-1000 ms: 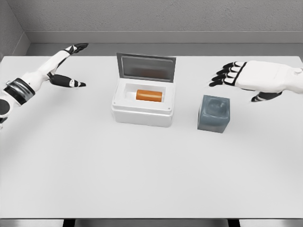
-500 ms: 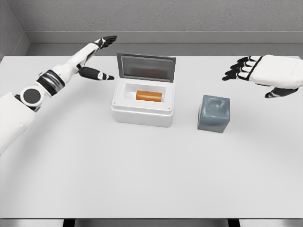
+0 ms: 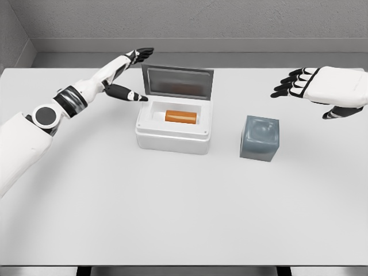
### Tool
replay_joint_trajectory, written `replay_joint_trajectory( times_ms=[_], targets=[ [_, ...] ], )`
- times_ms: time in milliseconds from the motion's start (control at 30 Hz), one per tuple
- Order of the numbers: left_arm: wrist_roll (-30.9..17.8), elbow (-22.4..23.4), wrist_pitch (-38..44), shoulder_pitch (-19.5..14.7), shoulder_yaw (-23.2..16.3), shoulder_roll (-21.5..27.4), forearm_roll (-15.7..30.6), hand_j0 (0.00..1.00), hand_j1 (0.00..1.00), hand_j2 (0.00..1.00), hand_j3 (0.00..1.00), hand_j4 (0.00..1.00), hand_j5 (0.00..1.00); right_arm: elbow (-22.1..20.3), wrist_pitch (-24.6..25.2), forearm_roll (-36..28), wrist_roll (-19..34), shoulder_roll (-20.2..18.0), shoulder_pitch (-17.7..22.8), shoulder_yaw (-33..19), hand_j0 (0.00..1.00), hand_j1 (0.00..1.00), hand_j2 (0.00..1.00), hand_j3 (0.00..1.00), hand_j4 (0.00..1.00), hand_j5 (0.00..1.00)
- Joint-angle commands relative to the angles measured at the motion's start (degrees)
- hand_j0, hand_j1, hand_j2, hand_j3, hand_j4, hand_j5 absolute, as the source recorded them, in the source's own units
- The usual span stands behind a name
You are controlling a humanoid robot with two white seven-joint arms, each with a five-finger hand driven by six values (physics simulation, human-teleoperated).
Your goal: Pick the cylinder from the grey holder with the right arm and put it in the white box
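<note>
Since the earlier frames we are swinging our left hand [image 3: 123, 72] in from the far left edge toward the back-left corner of the white box [image 3: 172, 138]; it is now hovering right beside the raised lid [image 3: 177, 81], fingers stretched out and holding nothing, thumb tip pointing at the box's left rim. Our right hand [image 3: 313, 86] is also pulling back and up toward the right edge, and over the last half second it is barely shifting. It is hanging well apart from the grey holder [image 3: 260, 138], fingers loosely spread, nothing in it. The orange cylinder [image 3: 181, 116] is lying on its side inside the white box, toward the front right of the cavity, unchanged across all frames. The grey holder is standing empty just right of the box on the table [image 3: 172, 213]. So we are judging the pick and the place as done: cylinder out of the holder, in the box, hand let go. What is probably left is closing the lid, since the left hand is reaching that way, though the task sentence is not asking for it.
</note>
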Motion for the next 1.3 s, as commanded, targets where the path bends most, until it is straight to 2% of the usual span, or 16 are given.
replay_joint_trajectory(
  times_ms=[0, 333, 433, 600, 800, 933, 1067, 1167, 1267],
  targets=[
    [-0.42, -0.21, 0.05, 0.00, 0.08, 0.01, 0.39, 1.00, 1.00, 1.00, 1.00, 1.00, 1.00, 0.00, 0.16, -0.35, -0.03, -0.07, 0.00, -0.02, 1.00, 1.00, 1.00, 1.00, 1.00, 1.00],
    [-0.51, -0.74, 0.05, 0.61, -0.27, 0.80, 0.39, 1.00, 1.00, 1.00, 1.00, 1.00, 1.00, 0.00, 0.16, -0.18, -0.03, -0.07, 0.26, 0.07, 1.00, 1.00, 1.00, 1.00, 1.00, 1.00],
    [-0.51, -5.13, 0.05, 1.67, -0.44, 2.56, 0.39, 1.00, 1.00, 1.00, 1.00, 1.00, 1.00, 0.00, 0.16, -0.18, -0.03, -0.07, 0.26, 0.07, 1.00, 1.00, 1.00, 1.00, 1.00, 1.00],
    [-0.51, -5.66, 0.05, 1.93, -0.53, 3.44, 0.39, 1.00, 1.00, 1.00, 1.00, 1.00, 1.00, 0.00, 0.16, -0.18, -0.03, -0.07, 0.35, 0.07, 1.00, 1.00, 1.00, 1.00, 1.00, 1.00],
    [-0.42, -13.57, 0.05, 2.46, -0.53, 7.30, 0.74, 1.00, 1.00, 1.00, 1.00, 1.00, 1.00, -0.09, 0.16, -0.18, -0.03, -0.07, 0.35, 0.07, 1.00, 1.00, 1.00, 1.00, 1.00, 1.00],
    [-0.42, -22.18, 0.05, 2.46, -3.43, 12.05, 5.66, 1.00, 1.00, 1.00, 1.00, 1.00, 1.00, -0.09, 0.16, -0.18, -0.03, -0.07, 0.35, 0.07, 1.00, 1.00, 1.00, 1.00, 1.00, 1.00],
    [-0.42, -25.00, 0.05, 2.37, -4.13, 13.28, 6.45, 1.00, 1.00, 1.00, 1.00, 1.00, 1.00, -0.09, 0.16, -0.18, -0.03, -0.25, 0.44, 0.07, 1.00, 1.00, 1.00, 1.00, 1.00, 1.00],
    [-0.42, -29.04, 0.05, 2.55, -4.57, 16.53, 8.12, 1.00, 1.00, 1.00, 1.00, 1.00, 1.00, -0.09, 0.16, -0.09, -0.03, -0.25, 0.53, 0.07, 1.00, 1.00, 1.00, 1.00, 1.00, 1.00],
    [-0.42, -29.57, 0.05, 2.90, -4.57, 18.03, 8.21, 1.00, 1.00, 1.00, 1.00, 1.00, 1.00, -0.09, 0.16, -0.09, -0.03, -0.25, 0.79, 0.07, 1.00, 1.00, 1.00, 1.00, 1.00, 1.00]
  ],
)
